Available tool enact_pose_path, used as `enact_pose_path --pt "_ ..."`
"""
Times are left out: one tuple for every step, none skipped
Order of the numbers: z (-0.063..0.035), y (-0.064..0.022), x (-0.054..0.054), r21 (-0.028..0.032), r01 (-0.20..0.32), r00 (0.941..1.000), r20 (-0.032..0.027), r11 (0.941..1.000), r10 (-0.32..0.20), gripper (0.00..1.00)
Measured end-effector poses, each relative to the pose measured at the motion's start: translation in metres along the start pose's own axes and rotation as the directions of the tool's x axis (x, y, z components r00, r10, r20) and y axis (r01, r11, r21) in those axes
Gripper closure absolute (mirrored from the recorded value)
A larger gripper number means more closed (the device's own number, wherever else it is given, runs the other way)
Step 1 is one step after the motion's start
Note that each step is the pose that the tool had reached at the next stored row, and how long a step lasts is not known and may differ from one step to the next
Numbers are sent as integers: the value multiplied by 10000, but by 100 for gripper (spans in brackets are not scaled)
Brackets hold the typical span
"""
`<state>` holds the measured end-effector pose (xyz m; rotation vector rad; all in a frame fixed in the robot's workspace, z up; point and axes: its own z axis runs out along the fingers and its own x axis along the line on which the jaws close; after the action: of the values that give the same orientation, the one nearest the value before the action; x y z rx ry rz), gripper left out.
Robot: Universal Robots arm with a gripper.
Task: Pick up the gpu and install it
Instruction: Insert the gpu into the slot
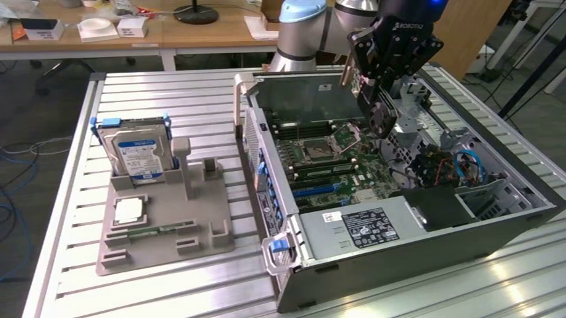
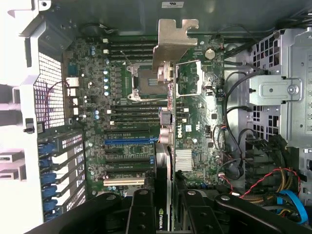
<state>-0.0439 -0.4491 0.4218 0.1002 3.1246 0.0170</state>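
The gpu (image 2: pixel 168 122) hangs edge-on between my fingers, its silver metal bracket (image 2: pixel 174 43) at the far end and a green logo near the grip. My gripper (image 2: pixel 165 207) is shut on it, black fingers (image 2: pixel 141 212) pressing either side of the card. In the exterior view the gripper (image 1: pixel 382 106) is held above the open computer case (image 1: pixel 398 252), with the gpu (image 1: pixel 378 116) held upright above the motherboard (image 1: pixel 327 159). The card hovers over the board's middle, above the expansion slots (image 2: pixel 127 141), and looks apart from them.
To the exterior view's left, a grey fixture (image 1: pixel 164 232) on the slatted metal table (image 1: pixel 159 93) holds a silver hard drive with a blue label (image 1: pixel 132 152), a green memory stick (image 1: pixel 159 230) and a square chip (image 1: pixel 128 211). Drive cages and cables (image 2: pixel 273 190) crowd one side of the case.
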Motion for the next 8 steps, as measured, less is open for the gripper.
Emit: enact_pose_path --pt "0 0 0 0 0 10000 0 10000 0 74" --pt "0 0 0 -1 0 10000 0 10000 0 74" --pt "0 0 0 -1 0 10000 0 10000 0 74" --pt "0 0 0 -1 0 10000 0 10000 0 74" --pt "0 0 0 0 2 10000 0 10000 -2 74" --pt "0 0 0 0 10 10000 0 10000 -10 74" --pt "0 0 0 -1 30 10000 0 10000 -30 74" --pt "0 0 0 -2 69 10000 -1 10000 -69 74"
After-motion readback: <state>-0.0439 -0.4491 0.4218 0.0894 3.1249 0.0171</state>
